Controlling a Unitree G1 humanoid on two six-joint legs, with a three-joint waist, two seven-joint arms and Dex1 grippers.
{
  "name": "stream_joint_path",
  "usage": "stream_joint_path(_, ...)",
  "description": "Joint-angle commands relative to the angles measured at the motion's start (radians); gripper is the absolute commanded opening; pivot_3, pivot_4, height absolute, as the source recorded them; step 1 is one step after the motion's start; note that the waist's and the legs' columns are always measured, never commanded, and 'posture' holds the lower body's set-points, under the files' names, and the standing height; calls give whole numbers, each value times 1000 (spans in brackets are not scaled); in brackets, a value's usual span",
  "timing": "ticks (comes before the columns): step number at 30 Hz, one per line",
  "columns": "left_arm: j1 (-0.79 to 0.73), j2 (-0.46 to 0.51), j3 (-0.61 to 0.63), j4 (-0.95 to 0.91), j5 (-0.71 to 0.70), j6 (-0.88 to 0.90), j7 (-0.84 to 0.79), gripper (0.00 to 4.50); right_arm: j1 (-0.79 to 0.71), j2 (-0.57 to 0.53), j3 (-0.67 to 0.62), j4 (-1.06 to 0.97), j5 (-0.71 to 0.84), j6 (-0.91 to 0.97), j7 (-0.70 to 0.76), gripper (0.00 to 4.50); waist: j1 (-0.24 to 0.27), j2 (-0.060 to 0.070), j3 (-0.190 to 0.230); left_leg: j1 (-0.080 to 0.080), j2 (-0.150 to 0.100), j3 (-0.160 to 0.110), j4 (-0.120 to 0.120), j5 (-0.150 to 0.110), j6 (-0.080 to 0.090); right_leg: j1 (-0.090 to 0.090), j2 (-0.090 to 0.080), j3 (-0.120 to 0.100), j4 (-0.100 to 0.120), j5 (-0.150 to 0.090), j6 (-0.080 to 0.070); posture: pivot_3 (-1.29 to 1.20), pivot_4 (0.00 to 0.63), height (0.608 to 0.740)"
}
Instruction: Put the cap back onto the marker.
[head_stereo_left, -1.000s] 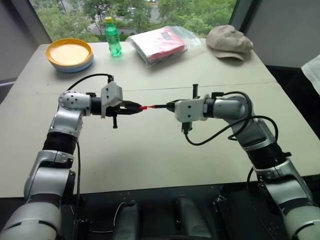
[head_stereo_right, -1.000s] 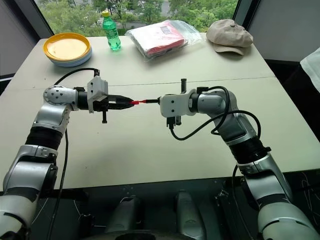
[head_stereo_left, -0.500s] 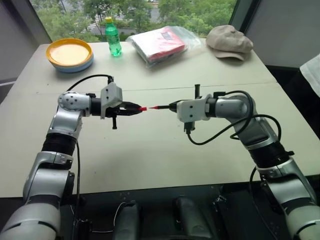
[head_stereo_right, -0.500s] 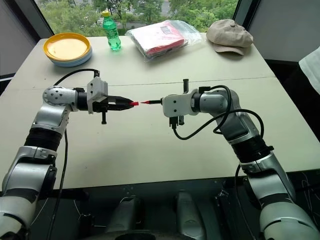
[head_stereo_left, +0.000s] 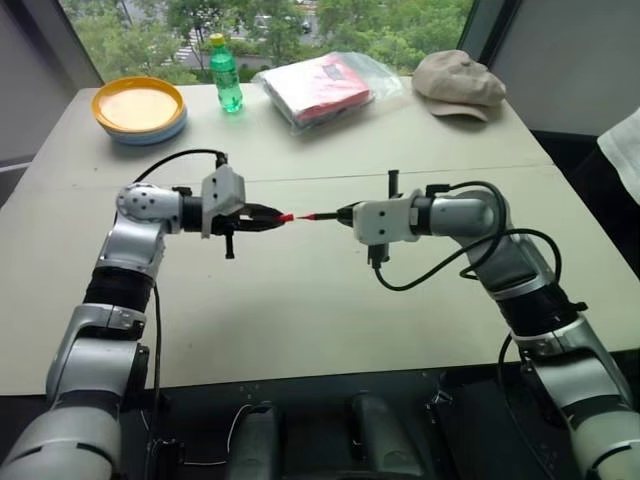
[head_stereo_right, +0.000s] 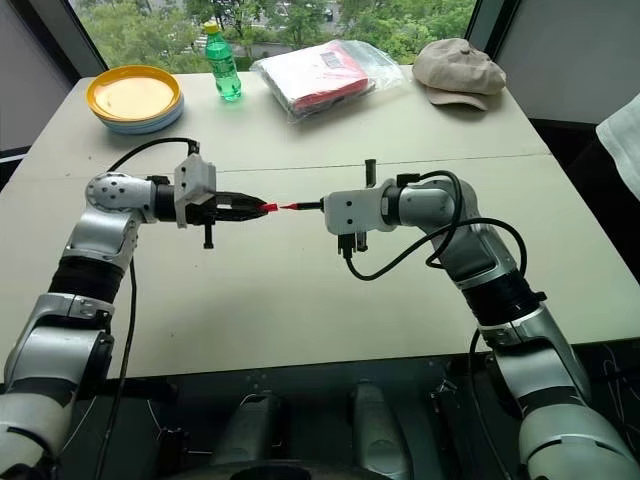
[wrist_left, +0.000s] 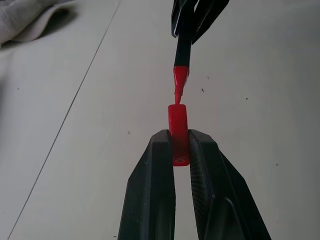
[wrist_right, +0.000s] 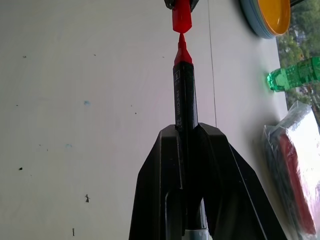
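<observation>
left pincer (wrist_left: 180, 150): clenched on the red cap (wrist_left: 178, 131), held up over the worktop (head_stereo_left: 300, 300) | right pincer (wrist_right: 187, 137): clenched on the black marker (wrist_right: 184, 95), also up in the air | marker's red tip points right at the cap's open end, just at it, not pushed in

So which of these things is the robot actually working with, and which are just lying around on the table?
In use:
- cap, pinched in the left gripper
- marker, pinched in the right gripper, its red tip just short of the cap

Lying about, at the table's far edge:
- bottle
- plates
- plastic bag
- hat
</observation>
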Motion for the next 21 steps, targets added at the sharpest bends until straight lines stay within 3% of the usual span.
stream_joint_path(1,-3,0,10,-33,-8,3,5,0,-19,6,-4,-47,16,3,1,16,0,0,0,0,0,0,0,0,0,0,0,0,0,0,0,0,150,740)
stream_joint_path(21,-15,-16,8,-23,-6,-5,13,0,-3,35,12,-109,32,59,28,16,0,0,0,0,0,0,0,0,0,0,0,0,0,0,0,0,150,740)
